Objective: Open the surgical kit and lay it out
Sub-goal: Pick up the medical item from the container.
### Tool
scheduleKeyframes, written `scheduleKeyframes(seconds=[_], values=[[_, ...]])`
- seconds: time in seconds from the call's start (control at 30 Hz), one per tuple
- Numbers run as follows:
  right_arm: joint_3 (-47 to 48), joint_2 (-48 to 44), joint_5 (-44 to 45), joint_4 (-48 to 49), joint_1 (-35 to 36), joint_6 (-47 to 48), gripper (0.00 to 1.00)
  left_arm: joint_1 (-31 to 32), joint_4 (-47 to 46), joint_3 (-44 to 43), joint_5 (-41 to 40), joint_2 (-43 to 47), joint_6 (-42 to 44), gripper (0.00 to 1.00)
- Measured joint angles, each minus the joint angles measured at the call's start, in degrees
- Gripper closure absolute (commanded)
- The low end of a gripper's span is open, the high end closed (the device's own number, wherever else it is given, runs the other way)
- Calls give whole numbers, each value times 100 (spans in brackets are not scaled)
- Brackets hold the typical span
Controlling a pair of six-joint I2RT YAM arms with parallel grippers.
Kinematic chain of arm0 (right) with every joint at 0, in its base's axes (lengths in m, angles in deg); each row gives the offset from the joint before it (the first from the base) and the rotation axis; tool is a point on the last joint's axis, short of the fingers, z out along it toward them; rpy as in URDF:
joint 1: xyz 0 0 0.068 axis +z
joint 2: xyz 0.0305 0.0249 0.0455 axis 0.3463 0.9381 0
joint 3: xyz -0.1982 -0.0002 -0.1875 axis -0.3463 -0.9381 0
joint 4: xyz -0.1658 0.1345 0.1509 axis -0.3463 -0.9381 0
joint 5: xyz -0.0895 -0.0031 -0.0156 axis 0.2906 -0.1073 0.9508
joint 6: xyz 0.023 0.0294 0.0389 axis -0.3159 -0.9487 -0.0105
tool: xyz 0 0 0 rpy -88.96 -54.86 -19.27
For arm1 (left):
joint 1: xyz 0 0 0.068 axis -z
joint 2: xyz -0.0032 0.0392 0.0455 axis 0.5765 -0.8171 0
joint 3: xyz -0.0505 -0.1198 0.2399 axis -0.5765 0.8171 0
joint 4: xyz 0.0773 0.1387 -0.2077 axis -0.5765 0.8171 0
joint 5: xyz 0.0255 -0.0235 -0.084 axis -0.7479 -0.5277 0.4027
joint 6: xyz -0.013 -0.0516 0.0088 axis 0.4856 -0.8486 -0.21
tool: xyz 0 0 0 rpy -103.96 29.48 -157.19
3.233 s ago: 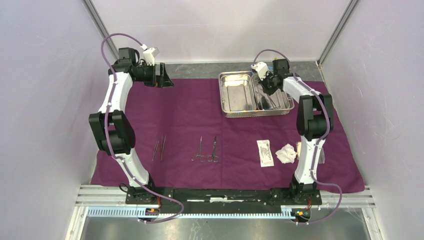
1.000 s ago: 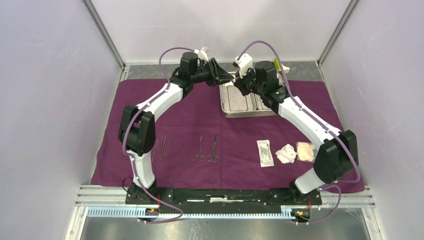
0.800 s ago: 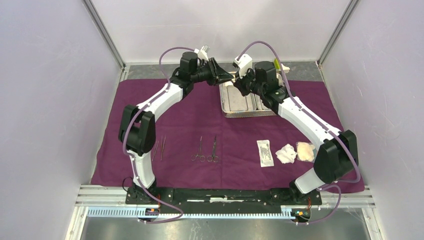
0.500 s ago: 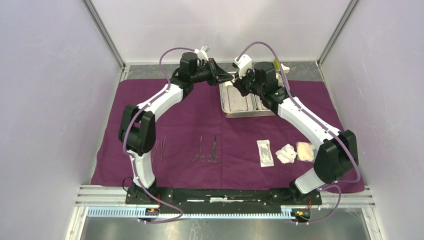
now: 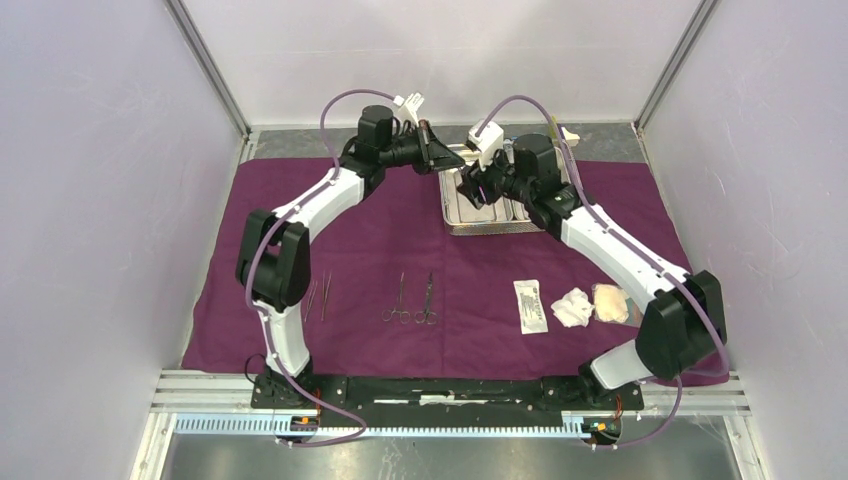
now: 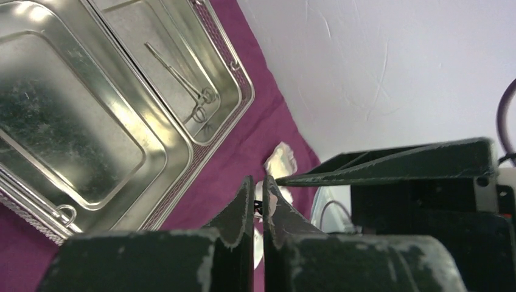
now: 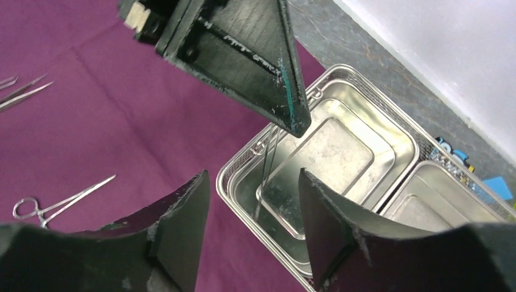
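Note:
Above the steel tray's [image 5: 452, 222] back left corner my left gripper [image 5: 437, 158] is shut on a slim steel instrument [image 7: 266, 164], which hangs down from its fingertips over the left compartment. In the left wrist view the jaws [image 6: 258, 191] are pressed together on a dark sliver. My right gripper [image 5: 468, 185] hovers just in front of it, open and empty; the right wrist view shows its jaws [image 7: 253, 173] wide apart below the left fingers [image 7: 255, 67]. Another scissor-handled instrument [image 6: 182, 82] lies in the tray's right compartment. The plum-purple cloth [image 5: 380, 230] is spread flat.
On the cloth's near half lie tweezers [image 5: 318, 297], two scissor-handled instruments [image 5: 400, 300] [image 5: 429, 300], a white packet [image 5: 531, 305] and two gauze pads [image 5: 574, 307] [image 5: 611, 302]. Blue blocks [image 7: 499, 185] sit behind the tray. A white crumpled piece [image 6: 281, 161] lies by the back wall.
My left gripper has closed on the instrument. My right gripper has opened, let go of it and drawn back a little toward the near side.

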Motion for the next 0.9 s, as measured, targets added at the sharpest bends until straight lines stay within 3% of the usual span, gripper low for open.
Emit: scheduleKeyframes(seconds=[0.23,0.47,0.73,0.9], values=[[-636,-702,-741,245,-2,271,16,-208,680,-2,1145,354,1985,98],[-1023,-907,-1827,651,-13,315,14,-284,643,339,2240,1176,2914,98],[-1130,-903,-2924,1034,-15,72,22,-267,116,973,2970,1692,3108,97],[-1132,-866,-3405,1322,-13,-155,33,-260,55,1215,3067,1790,3248,97]])
